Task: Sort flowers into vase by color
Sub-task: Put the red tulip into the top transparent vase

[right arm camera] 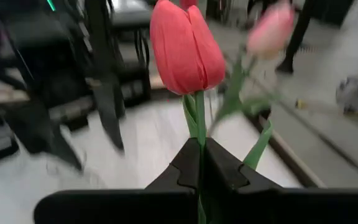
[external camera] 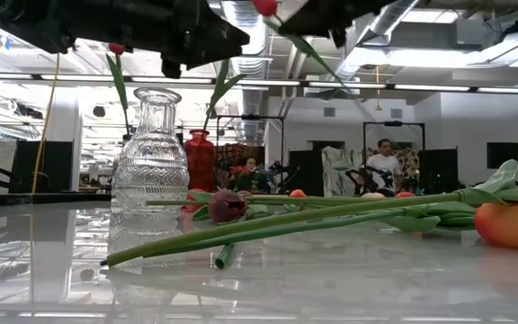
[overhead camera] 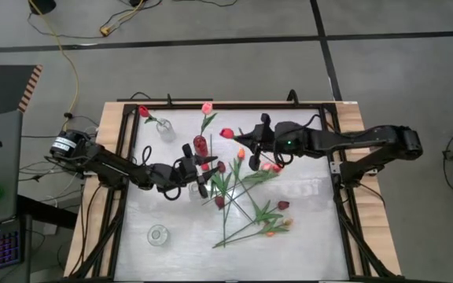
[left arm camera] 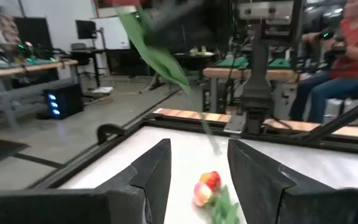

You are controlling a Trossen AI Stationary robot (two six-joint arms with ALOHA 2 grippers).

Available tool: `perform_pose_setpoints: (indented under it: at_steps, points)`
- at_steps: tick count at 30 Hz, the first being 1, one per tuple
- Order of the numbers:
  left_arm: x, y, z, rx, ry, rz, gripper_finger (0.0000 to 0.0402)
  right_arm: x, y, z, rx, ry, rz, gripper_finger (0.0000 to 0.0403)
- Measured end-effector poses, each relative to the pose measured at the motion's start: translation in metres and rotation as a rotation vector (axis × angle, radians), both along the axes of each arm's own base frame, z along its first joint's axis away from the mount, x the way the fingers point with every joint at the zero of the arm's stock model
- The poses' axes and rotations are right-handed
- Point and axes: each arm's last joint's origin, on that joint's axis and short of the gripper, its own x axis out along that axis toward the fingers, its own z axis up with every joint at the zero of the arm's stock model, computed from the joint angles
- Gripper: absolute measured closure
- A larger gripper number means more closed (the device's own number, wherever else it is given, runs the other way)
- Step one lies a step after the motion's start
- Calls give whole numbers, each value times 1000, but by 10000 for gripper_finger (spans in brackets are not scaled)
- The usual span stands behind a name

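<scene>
White glossy table w/ wood frame sits on a grey floor; lab room behind, w/ people seated at benches in the low and left wrist views. Landmark: red vase, near table centre toward the far edge.

Right gripper hangs just beside the red vase, on the right-arm side, above the table. Fingers pinched shut on the green stem of a red tulip; the bud stands clear above the fingertips in the right wrist view.

Left gripper is just on the near side of the red vase, jaws spread apart, nothing between them; a loose orange-pink bud lies on the table beyond its fingers.

Rest of the flowers lie in a crossed pile on the table, near side of the red vase & toward the right arm. Clear vase w/ one red tulip sits far-left of the red vase; another clear vase stands well apart at the near-left.
</scene>
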Motion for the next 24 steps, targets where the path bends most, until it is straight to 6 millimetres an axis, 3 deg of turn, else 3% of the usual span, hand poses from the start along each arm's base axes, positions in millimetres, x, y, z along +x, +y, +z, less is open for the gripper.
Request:
perform_pose_setpoints:
  at_steps: [8, 24]
  points:
    - [2, 13, 4, -58, -66, -20, 255, 16, 0, 8, -65, -182, 13, 363]
    - [2, 27, 15, -46, -176, -3, 255, 53, 1, -11, -78, -417, 112, 363]
